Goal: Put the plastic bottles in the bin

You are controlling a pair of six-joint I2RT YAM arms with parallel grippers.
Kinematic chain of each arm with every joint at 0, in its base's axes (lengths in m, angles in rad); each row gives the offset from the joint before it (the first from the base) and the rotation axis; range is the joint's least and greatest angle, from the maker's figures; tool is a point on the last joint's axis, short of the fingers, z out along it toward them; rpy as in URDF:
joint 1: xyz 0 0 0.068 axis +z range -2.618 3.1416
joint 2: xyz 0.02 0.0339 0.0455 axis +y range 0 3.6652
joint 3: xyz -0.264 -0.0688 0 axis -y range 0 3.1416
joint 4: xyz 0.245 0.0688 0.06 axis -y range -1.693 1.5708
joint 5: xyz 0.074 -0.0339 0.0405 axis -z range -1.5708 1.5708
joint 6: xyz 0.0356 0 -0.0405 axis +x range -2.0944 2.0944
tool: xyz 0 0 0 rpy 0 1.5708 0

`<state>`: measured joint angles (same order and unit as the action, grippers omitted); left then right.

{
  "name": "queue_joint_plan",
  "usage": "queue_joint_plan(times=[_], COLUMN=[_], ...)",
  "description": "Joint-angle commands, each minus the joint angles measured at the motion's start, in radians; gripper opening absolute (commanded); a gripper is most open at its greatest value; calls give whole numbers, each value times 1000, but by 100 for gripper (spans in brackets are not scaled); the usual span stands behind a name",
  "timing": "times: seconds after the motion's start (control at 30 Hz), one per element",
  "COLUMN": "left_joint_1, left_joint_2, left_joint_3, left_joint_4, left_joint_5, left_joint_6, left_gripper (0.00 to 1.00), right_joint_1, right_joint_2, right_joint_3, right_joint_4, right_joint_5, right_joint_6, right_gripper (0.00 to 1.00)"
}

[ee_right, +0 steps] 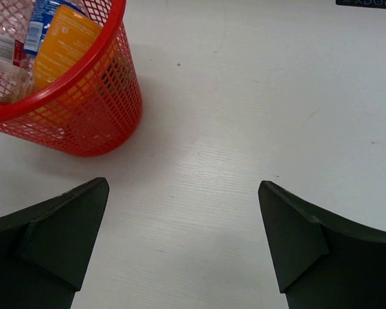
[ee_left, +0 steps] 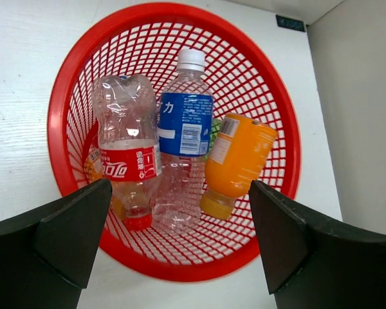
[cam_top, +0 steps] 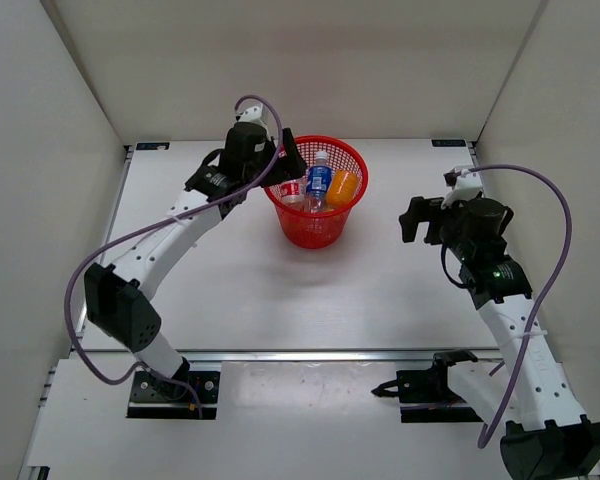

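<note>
The red mesh bin (cam_top: 315, 232) stands at the back middle of the table. In the left wrist view the bin (ee_left: 71, 84) holds a clear bottle with a red label (ee_left: 125, 161), a clear bottle with a blue label (ee_left: 183, 129) and an orange bottle (ee_left: 238, 161). A bit of green (ee_left: 215, 129) and a second orange bottle (ee_left: 92, 164) show behind them. I cannot make out a plain clear bottle. My left gripper (cam_top: 283, 157) hovers over the bin's left rim, open and empty (ee_left: 180, 187). My right gripper (cam_top: 412, 218) is open and empty (ee_right: 183, 183), to the right of the bin (ee_right: 83, 122).
White enclosure walls (cam_top: 50, 150) close in the table (cam_top: 310, 300) on the left, back and right. A metal rail (cam_top: 310, 354) runs along the near edge by the arm bases. No loose bottles lie on the table.
</note>
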<state>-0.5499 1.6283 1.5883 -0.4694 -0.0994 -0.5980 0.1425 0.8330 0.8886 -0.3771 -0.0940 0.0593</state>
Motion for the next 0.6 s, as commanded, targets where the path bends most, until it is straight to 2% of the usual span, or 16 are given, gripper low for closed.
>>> queue_joint_plan(times=[0.0, 0.17, 0.23, 0.27, 0.33, 0.4, 0.57], left_joint_1=[-13, 34, 97, 114, 220, 270, 255], left_joint_2=[-139, -362, -445, -500, -574, -671, -740], left_joint_3=[6, -200, -334, -373, -491, -575, -622], left_joint_4=[-50, -211, -316, -340, -389, -390, -431], left_joint_5=[-55, -189, -275, -281, -267, -246, -285], left_joint_6=[20, 1, -14, -13, -19, -19, -31], left_gripper=[99, 99, 99, 98, 99, 99, 99], right_joint_1=[8, -78, -93, -99, -109, -124, -139], right_joint_2=[27, 98, 124, 129, 132, 120, 121], right_joint_3=[24, 47, 47, 53, 56, 33, -4], right_joint_4=[-28, -152, -186, -201, -215, -195, -198], right_joint_5=[59, 88, 141, 148, 169, 123, 20], right_joint_6=[-10, 36, 50, 51, 56, 62, 94], right_gripper=[100, 100, 99, 99, 99, 99, 99])
